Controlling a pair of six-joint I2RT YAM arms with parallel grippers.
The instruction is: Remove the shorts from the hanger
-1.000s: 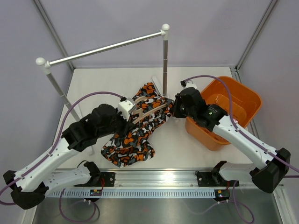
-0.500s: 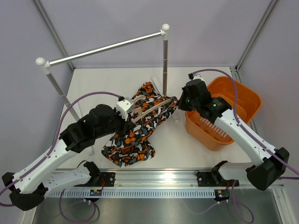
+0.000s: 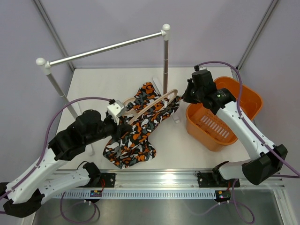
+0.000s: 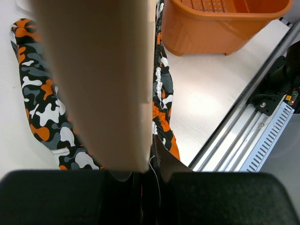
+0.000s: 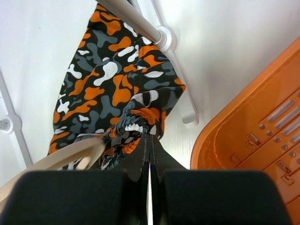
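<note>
Two grips are set. The left gripper [image 3: 123, 120] is clamped on the 8 o'clock end of the hanger [image 3: 154, 102], and the right gripper [image 3: 182, 97] is pinched tight on the bunched waistband of the shorts [image 3: 133, 138] at its 2 o'clock end. The hanger's long axis runs 8 to 2 across mid-table, with the shorts draped along it and trailing toward 7. I'd guess the cloth must slide off toward 2, the right arm's side, beside the orange basket [image 3: 205, 135].

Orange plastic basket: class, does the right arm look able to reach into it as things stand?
Probably yes. The right claw hangs just beside the orange plastic basket, which is open-topped, with nothing between them. But the claw is shut on the camouflage cloth shorts, which would come along.
</note>
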